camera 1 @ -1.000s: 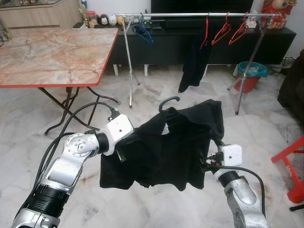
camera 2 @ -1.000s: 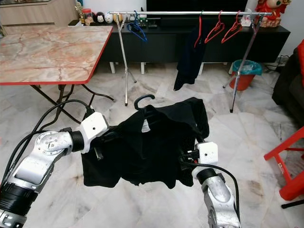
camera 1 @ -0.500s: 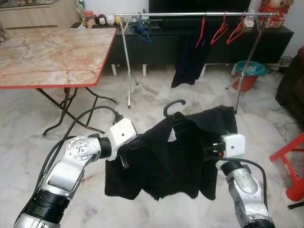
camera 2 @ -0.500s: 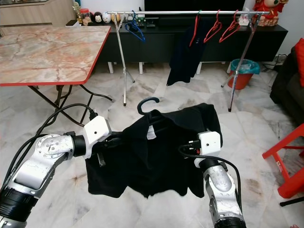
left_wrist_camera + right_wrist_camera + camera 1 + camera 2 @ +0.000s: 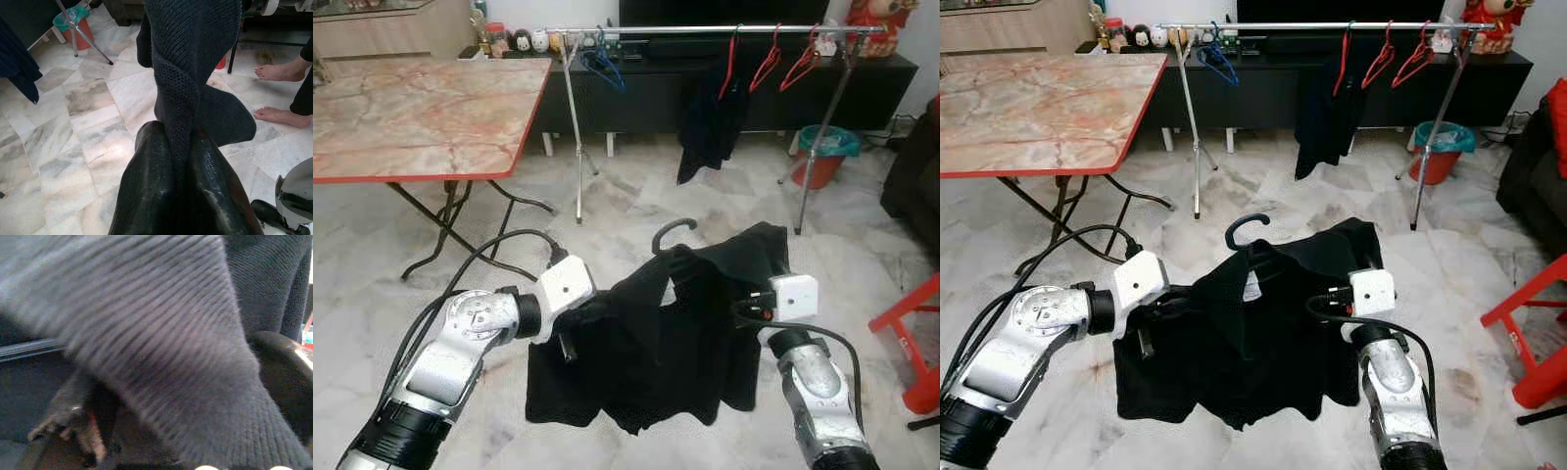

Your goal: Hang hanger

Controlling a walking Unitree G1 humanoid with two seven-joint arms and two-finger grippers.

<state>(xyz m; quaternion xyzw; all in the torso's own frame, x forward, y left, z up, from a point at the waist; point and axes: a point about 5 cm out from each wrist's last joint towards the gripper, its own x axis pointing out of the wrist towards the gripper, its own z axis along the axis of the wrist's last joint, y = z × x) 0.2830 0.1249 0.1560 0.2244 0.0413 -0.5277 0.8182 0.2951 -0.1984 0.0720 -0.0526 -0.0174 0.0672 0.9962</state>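
Observation:
A black knit garment (image 5: 656, 343) hangs on a black hanger whose hook (image 5: 674, 231) sticks up above the collar. Both arms hold it spread out in front of me above the floor. My left gripper (image 5: 177, 142) is shut on a fold of the knit, its white wrist block (image 5: 564, 285) at the garment's left edge. My right gripper is buried in the cloth below its white wrist block (image 5: 793, 296); one black finger (image 5: 281, 364) shows under the draped knit. The clothes rail (image 5: 705, 29) stands well beyond, across the room.
On the rail hang red hangers (image 5: 769, 65), a blue hanger (image 5: 605, 67) and a dark garment (image 5: 713, 122). A marble-top folding table (image 5: 421, 108) stands at the left, a teal-lined bin (image 5: 824, 155) and a red stool (image 5: 913, 333) at the right. A person's bare feet (image 5: 278, 115) are close by.
Both arms have moved the garment only a little since a second ago. The camera has shifted slightly. Both holds are unchanged.

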